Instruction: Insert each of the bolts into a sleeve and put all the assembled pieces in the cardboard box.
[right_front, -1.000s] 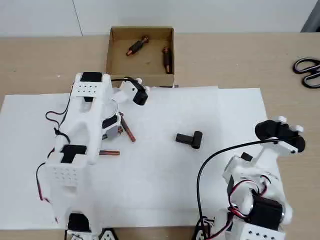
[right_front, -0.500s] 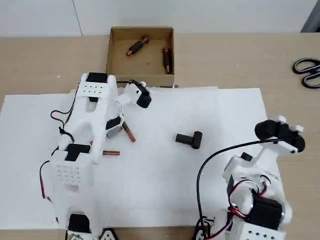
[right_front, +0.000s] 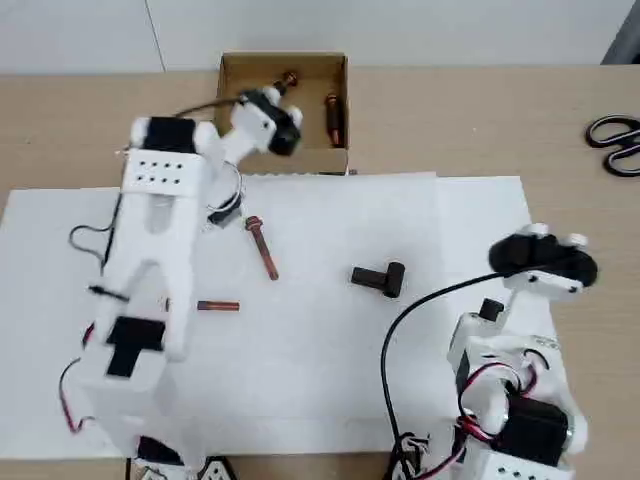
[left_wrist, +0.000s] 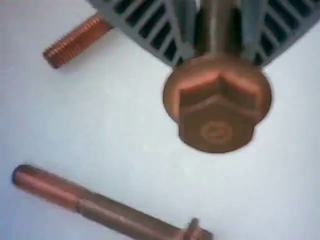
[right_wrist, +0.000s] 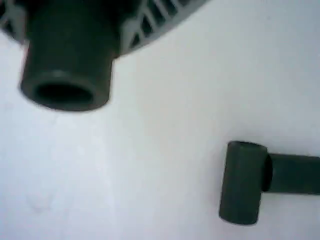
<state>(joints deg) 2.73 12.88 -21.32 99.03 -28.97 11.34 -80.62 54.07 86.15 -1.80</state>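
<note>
**Change.** The left arm has risen off the white sheet (right_front: 330, 380) and swung toward the far edge of the worktop (right_front: 450, 120). Its wrist now stands over the near wall of the cardboard box (right_front: 228, 100). The flanged bolt (right_front: 262, 247) was half hidden under that arm. It now lies fully exposed on the sheet's left half, tilted, with its head toward the far edge. The right arm, near the sheet's right edge, has shifted slightly to the left.

**Wrist views.** These views resolve the grips.
- The left gripper (left_wrist: 217, 22) is clamped on the shank of a copper bolt (left_wrist: 217, 107). The bolt's hexagonal flange head faces the camera, with grey ribbed fingers (left_wrist: 145, 20) on both sides.
- On the sheet beneath it lie the flanged bolt and the end of a threaded bolt (left_wrist: 75, 40), apart from each other.
- The right gripper (right_wrist: 70, 15) is closed on a black sleeve (right_wrist: 65, 70). This is a plain tube with its open bore toward the camera.

**High view.**
- The box sits at the far edge of the worktop, left of centre.
- It contains two assembled pieces (right_front: 334, 118), copper with dark sleeves. One lies along the right wall and one near the far wall.
- A spare sleeve pair (right_front: 380, 278) lies near the sheet's centre, touching in a T shape.
- The threaded bolt lies nearer the sheet's left edge than the flanged bolt.
- Scissors (right_front: 615, 145) lie at the right edge of the worktop.
</note>
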